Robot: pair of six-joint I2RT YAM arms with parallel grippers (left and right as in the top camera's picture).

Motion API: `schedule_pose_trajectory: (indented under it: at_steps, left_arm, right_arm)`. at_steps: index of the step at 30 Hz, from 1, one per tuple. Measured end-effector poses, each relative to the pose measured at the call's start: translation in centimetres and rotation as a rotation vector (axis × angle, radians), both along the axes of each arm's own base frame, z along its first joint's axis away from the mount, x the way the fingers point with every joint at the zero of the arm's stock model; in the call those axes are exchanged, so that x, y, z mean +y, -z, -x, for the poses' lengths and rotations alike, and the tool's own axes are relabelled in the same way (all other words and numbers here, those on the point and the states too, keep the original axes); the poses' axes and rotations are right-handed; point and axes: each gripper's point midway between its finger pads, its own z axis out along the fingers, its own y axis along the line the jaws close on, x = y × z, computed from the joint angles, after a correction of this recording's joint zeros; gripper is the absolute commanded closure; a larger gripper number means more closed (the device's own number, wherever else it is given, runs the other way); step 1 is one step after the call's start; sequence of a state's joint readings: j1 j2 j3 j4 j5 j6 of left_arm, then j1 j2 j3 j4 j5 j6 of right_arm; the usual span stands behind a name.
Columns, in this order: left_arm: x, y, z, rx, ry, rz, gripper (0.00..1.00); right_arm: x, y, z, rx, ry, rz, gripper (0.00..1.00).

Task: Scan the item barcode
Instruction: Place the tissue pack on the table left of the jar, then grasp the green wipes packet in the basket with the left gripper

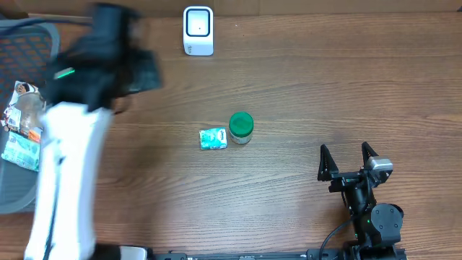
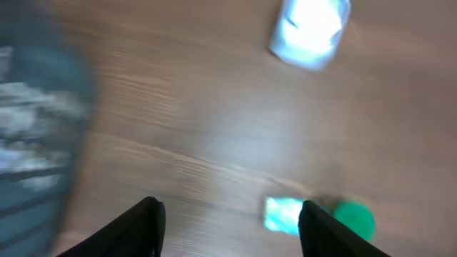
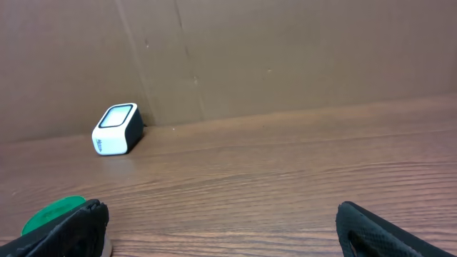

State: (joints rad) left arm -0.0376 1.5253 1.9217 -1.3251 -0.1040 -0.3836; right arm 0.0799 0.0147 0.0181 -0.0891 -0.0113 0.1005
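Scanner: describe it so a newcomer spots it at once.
Look along the far edge of the wooden table, by the cardboard wall. The scanner stands there: a small white box with a dark-rimmed window. Unlike the green-lidded jar and teal packet mid-table, it is white and stands alone.

Wood-grain tabletop [image 1: 289, 202], plain brown cardboard wall [image 3: 285, 50] along its far edge.

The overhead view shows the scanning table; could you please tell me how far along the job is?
Looks partly done: several packets lie in the grey basket at left, though scanning cannot be confirmed. In hand: nothing; the left gripper and right gripper are open and empty. Left: the teal packet and green-lidded jar sit mid-table, apart from the scanner.
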Motion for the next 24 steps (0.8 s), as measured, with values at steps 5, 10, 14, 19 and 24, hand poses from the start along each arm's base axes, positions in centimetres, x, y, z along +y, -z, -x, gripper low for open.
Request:
schedule_pose_trajectory:
  at_steps: [5,10,14,19,24]
  left_arm:
    - [10.9,-2.5,3.8,-0.071,-0.335,-0.022,0.31]
    - [20.1,-2.0,7.0,-0.075,-0.618,-0.036,0.28]
    - [25.2,1.4,8.2,-0.004,-0.751,-0.014,0.29]
    - [28.9,8.0,6.9,0.139,-0.788,0.055,0.28]
    - [30.1,14.5,5.4,0.283,-0.759,0.113,0.29]
  right_arm:
    - [0.0,0.0,0.0,0.001,0.0,0.0,0.0]
    - [0.0,0.0,0.0,0.0,0.0,0.0,0.0]
    - [0.0,0.0,0.0,0.0,0.0,0.0,0.0]
    - [0.0,0.0,0.0,0.001,0.0,0.0,0.0]
    - [0.0,0.0,0.0,0.0,0.0,0.0,0.0]
